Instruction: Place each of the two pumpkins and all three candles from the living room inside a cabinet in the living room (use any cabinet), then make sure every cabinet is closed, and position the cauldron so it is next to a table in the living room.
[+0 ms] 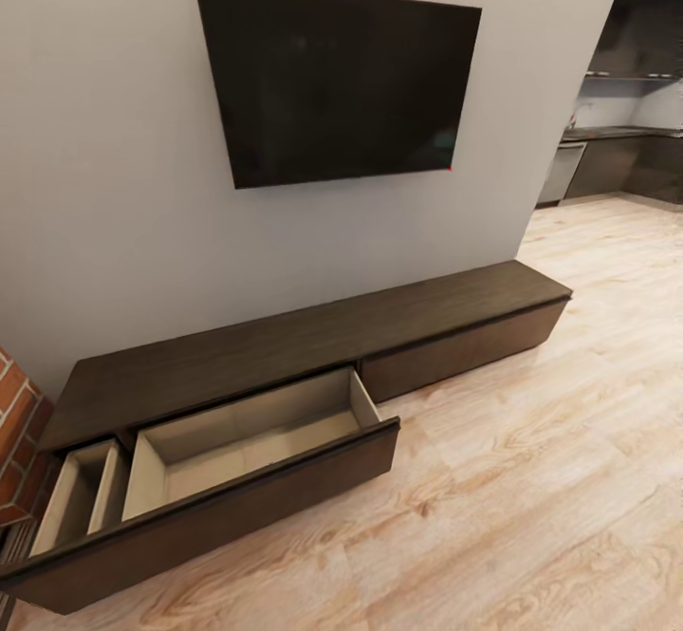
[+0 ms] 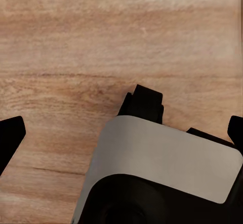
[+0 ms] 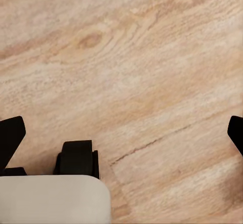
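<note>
**Open drawer waiting, nothing in hand**

The cabinet runs along the wall below the television, and its wide drawer stands pulled far out over the wooden floor. The pale inside of that drawer is bare: no pumpkin and no candle lies in it. A narrower compartment at the drawer's brick-wall end looks bare too. The cabinet's other front, on the kitchen side of the drawer, sits flush.

Both wrist cameras look straight down at floorboards. The left gripper has its fingertips spread wide with only floor and part of the robot's base between them; the right gripper is likewise spread and carries nothing.

By my reading the storing step is in hand, with the drawer readied for loading. The next move calls for turning away from the cabinet to find a pumpkin or candle, then bringing it back to this drawer
</note>
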`<state>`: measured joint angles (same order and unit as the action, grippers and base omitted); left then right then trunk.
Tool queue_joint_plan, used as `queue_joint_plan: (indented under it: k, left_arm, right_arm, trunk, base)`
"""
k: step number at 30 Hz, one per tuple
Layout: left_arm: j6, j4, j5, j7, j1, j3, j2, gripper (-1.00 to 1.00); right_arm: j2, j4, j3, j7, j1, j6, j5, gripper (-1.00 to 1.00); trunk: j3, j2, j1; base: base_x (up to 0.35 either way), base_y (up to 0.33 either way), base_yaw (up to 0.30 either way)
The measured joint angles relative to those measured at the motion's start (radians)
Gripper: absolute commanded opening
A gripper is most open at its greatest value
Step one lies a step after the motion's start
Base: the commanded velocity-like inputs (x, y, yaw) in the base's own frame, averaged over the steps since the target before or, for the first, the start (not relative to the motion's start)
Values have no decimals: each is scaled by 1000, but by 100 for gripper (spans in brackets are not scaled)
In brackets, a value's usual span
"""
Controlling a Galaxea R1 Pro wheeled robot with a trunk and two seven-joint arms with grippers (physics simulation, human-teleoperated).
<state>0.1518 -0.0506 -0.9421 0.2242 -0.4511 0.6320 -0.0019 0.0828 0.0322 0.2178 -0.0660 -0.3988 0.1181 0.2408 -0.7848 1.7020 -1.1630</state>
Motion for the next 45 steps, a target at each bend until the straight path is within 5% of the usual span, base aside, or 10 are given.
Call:
queue_joint_plan:
  k: [37, 39, 45]
  left_arm:
    - [0, 0, 0, -1, 0, 0, -1, 100]
    - [3, -1, -4, -2, 1, -26, -1, 100]
    - [1, 1, -1, -2, 0, -3, -9, 100]
  right_arm:
    - [2, 2, 0, 3, 0, -1, 0, 100]
    - [2, 2, 0, 4, 0, -1, 0, 100]
    - [2, 2, 0, 4, 0, -2, 0, 100]
  trunk:
    - [-6, 0, 0]
    - [-6, 0, 0]
    - [-6, 0, 0]
  base:
    - [276, 146, -242]
    - [135, 23, -284]
    - [23, 4, -284]
